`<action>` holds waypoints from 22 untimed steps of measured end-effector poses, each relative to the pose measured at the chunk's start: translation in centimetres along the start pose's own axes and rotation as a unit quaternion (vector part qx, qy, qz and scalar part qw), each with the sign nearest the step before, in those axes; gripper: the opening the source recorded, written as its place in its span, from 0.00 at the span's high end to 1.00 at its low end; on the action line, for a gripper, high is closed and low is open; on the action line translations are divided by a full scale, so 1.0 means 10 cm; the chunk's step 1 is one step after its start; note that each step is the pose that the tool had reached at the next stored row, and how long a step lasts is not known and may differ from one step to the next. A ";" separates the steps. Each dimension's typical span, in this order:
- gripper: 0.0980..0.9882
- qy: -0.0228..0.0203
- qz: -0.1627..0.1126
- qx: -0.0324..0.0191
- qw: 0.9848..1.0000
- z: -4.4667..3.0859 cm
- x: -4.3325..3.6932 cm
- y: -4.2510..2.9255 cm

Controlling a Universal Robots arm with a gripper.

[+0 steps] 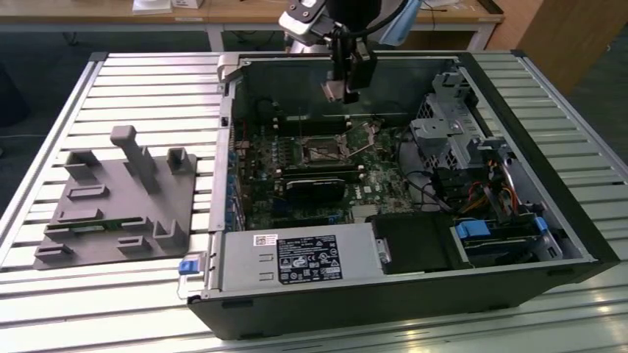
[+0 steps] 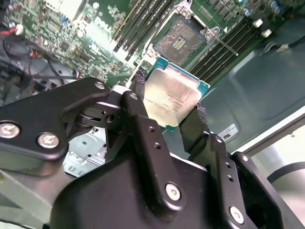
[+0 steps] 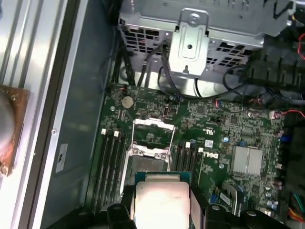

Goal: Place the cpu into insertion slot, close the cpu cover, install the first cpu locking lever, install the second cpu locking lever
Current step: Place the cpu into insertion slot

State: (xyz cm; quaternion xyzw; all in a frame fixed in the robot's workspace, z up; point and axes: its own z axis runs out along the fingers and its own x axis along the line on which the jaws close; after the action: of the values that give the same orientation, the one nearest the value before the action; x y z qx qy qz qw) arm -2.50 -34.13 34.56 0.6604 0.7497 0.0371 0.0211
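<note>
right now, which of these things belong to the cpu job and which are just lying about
In the job:
cpu, held in the gripper
insertion slot, bare
cpu cover, open

Just about:
grey fixture plate, on the exterior view's left
power supply
drive cage
memory slots

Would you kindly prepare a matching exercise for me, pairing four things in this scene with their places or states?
1. small square silver-grey cpu
2. black-framed square insertion slot
3. thin silver metal cpu cover
4. grey moulded fixture plate

A. flipped open
B. outside the black computer case, at the exterior view's left
C. clamped in the gripper
D. empty, on the green motherboard

Pairs: 1-C, 2-D, 3-A, 4-B.
</note>
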 end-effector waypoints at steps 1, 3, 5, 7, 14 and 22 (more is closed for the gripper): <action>0.50 -0.001 0.007 0.000 1.000 0.003 0.000 0.000; 0.50 -0.002 0.021 0.000 1.000 0.011 0.001 -0.003; 0.50 -0.002 0.027 0.000 1.000 0.025 0.010 -0.004; 0.50 -0.003 0.028 0.001 1.000 0.048 0.012 -0.005; 0.50 -0.003 0.028 0.003 1.000 0.157 0.010 -0.015; 0.50 -0.003 0.028 0.003 1.000 0.262 0.012 -0.023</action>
State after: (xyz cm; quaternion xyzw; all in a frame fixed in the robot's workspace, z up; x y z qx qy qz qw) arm -2.54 -33.97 31.93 0.6815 0.7307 0.0335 0.0198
